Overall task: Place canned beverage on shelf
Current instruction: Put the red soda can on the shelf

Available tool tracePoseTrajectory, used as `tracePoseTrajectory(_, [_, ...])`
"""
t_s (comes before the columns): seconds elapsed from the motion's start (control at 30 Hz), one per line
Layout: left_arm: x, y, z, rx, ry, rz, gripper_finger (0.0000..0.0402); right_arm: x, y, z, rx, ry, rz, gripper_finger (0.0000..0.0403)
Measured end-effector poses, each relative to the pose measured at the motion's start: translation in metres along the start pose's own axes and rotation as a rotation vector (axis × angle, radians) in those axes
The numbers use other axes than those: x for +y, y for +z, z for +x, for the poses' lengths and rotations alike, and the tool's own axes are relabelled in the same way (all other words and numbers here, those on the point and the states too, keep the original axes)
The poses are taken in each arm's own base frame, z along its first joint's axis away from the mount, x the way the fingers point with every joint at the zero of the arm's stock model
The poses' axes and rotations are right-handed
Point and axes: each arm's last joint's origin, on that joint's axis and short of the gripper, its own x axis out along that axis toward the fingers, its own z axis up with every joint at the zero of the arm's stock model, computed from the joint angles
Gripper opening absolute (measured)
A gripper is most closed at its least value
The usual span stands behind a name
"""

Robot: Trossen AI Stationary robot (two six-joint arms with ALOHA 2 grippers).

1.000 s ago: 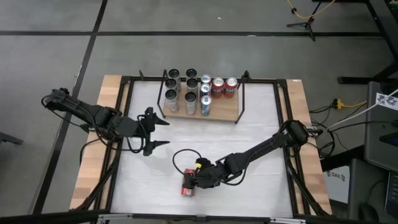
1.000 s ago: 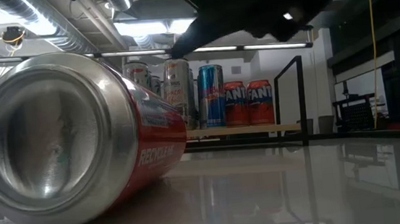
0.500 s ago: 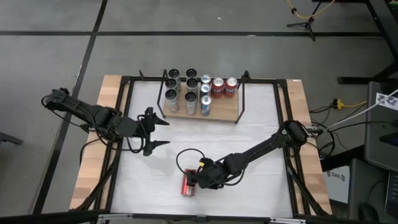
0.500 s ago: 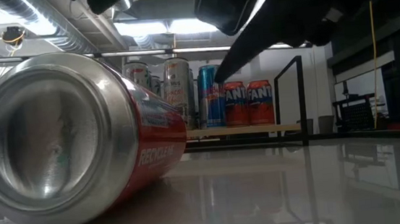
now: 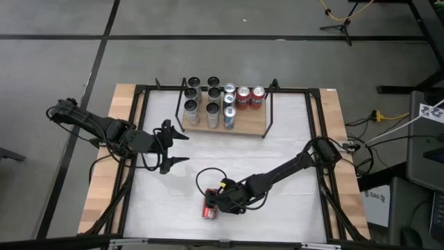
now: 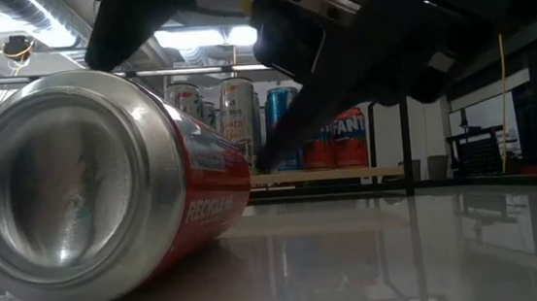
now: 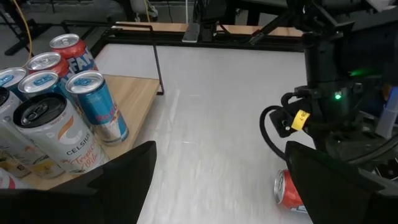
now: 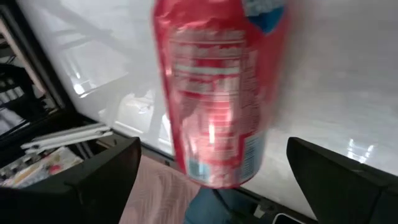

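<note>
Our right hand (image 5: 216,205) hangs wide open just over the red can (image 5: 209,208), which lies on its side on the white counter (image 5: 291,146) near the front edge, well apart from the shelf (image 5: 251,125). In the right wrist view the can (image 8: 217,93) fills the gap between the two dark fingers (image 8: 93,174), neither of them visibly touching it. Our left hand (image 5: 173,146) waits, also wide open, above the counter's left part, near the shelf's left end.

We judge the can rigid but thin-walled: firm along its round body, easily dented by a hard squeeze, smooth and inclined to roll while it lies flat. The sensible hold is across the middle of the body, fingers on opposite sides, so it cannot spin away. Whether it is full or empty we cannot tell, so its weight stays a guess.

On the shelf stand silver, blue and red cans (image 5: 225,104), crowding its left and rear; the bare wood at front right looks like the free space. From counter height the lying can (image 6: 106,184) blocks much of the scene, and the arm above it hides part of the row. The brand lettering is only partly legible, and the left wrist view cuts off the can's (image 7: 289,190) lower half.
</note>
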Motion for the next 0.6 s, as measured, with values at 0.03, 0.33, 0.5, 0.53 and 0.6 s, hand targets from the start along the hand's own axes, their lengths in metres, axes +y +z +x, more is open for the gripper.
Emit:
tracePoseTrajectory(0.03, [0.000, 0.000, 0.000, -0.001, 0.000, 0.000, 0.0350, 0.000, 0.000, 0.001, -0.001, 0.000, 0.006, 0.0399])
tracePoseTrajectory(0.33, [0.000, 0.000, 0.000, -0.001, 0.000, -0.001, 0.0350, 0.001, 0.001, 0.009, -0.028, 0.059, 0.018, 0.0399])
tracePoseTrajectory(0.5, [0.000, 0.000, 0.000, -0.001, 0.000, -0.001, 0.0350, 0.000, 0.008, 0.014, -0.049, 0.051, 0.026, 0.0399])
tracePoseTrajectory(0.53, [0.000, 0.000, 0.000, -0.002, -0.001, -0.001, 0.0350, 0.000, 0.010, 0.015, -0.049, 0.048, 0.028, 0.0399])
tracePoseTrajectory(0.6, [0.000, 0.000, 0.000, -0.001, 0.000, -0.001, 0.0350, 0.001, 0.012, 0.016, -0.049, 0.050, 0.032, 0.0399])
